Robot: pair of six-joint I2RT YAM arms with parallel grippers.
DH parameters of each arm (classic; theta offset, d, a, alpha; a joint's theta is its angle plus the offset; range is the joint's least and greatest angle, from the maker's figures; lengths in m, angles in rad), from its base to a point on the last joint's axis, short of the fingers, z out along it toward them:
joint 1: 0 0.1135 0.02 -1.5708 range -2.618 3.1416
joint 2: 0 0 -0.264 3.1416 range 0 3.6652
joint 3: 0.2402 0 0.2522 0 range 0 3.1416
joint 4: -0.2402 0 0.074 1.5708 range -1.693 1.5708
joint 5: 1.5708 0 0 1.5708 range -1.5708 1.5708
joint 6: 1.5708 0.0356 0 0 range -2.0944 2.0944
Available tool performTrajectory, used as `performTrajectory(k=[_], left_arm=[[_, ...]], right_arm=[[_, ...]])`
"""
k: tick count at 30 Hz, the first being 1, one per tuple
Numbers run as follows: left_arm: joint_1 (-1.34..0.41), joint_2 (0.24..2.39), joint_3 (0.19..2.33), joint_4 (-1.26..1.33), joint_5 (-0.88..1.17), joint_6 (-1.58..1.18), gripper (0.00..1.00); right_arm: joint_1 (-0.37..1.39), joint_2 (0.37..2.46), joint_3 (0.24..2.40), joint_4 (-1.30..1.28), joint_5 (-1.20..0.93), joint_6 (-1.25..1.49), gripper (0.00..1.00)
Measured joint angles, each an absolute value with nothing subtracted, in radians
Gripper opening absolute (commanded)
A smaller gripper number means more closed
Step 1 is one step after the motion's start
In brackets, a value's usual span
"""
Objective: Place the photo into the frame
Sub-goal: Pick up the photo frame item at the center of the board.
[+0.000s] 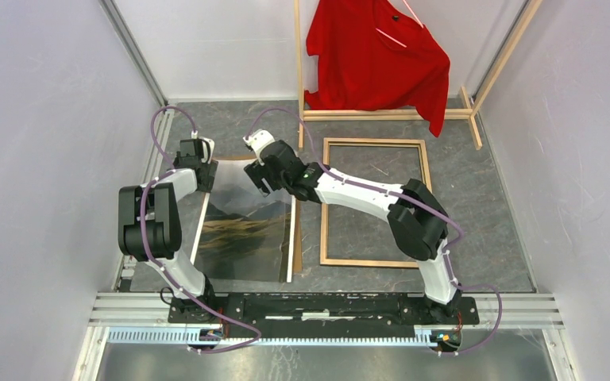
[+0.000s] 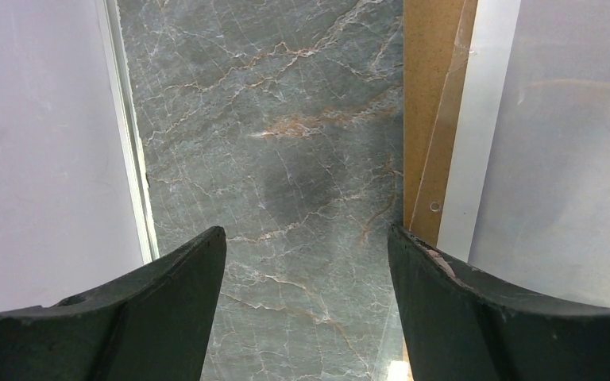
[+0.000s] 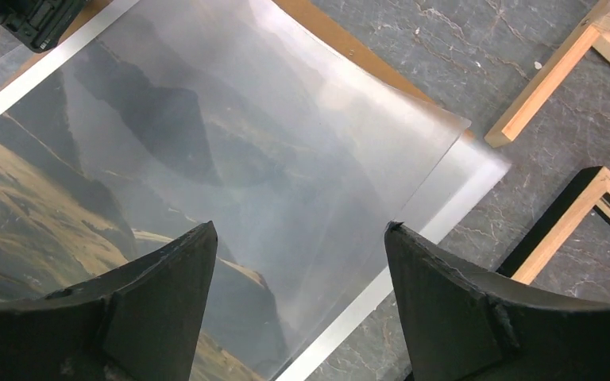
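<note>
- At the near edge of the table [image 1: 476,198], both arm bases sit side by side, and both arms reach away towards the photo's far end.
- Just beyond the bases, left of centre, the photo [image 1: 246,238] lies flat and face up on a brown board [image 1: 297,246], whose edge shows along the photo's right side.
- Over the photo's far part, a hazy clear sheet [image 3: 326,135] seems to lie on the print. One of its corners stops short of the white border.
- Right of the photo and close beside it, the frame [image 1: 365,262] lies flat with its light wood side up. It is unfilled, with bare table inside it.
- Further out, the right gripper [image 3: 302,230] hangs over the photo's far right part with its jaws spread wide, grasping nothing.
- Beside the photo's far left corner, the left gripper [image 2: 306,238] is also released. It sits over bare table with the board and white border just to its right.
- Farthest back stands a wooden rack [image 1: 381,115] with a red shirt [image 1: 373,55], well clear of the work.
- My reading is that the step in hand is the approach for the pick-up, since no grip has been made yet.
- Next, a finger must likely get under the thin far edge and take the print alone, not the sheet or board. The print then has to be carried right and squared inside the rails, perhaps turned face down because the frame's back is up.
</note>
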State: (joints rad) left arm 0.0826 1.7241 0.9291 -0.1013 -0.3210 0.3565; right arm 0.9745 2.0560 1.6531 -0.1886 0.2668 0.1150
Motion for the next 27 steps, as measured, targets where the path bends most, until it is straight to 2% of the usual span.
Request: performTrajectory(k=[12,15,21,25,27], left_arm=[[0.083,1.723,0.928,-0.102,-0.321,0.356,0.81],[0.083,1.723,0.929,-0.102,-0.321,0.356,0.81],[0.083,1.723,0.929,-0.103,-0.317,0.356,0.81],[0.083,1.721,0.928,-0.106,-0.314,0.356,0.81],[0.083,1.720,0.928,-0.107,-0.313,0.356,0.81]], right_arm=[[0.970,1.959,1.588,-0.084,0.127,0.129,0.85],[0.938,1.950,1.554,-0.027,0.036,0.210,0.83],[0.809,1.922,1.350,0.168,-0.210,0.467,0.81],[0.761,1.952,1.329,0.210,-0.285,0.578,0.80],[0.764,1.961,1.329,0.225,-0.305,0.606,0.73]])
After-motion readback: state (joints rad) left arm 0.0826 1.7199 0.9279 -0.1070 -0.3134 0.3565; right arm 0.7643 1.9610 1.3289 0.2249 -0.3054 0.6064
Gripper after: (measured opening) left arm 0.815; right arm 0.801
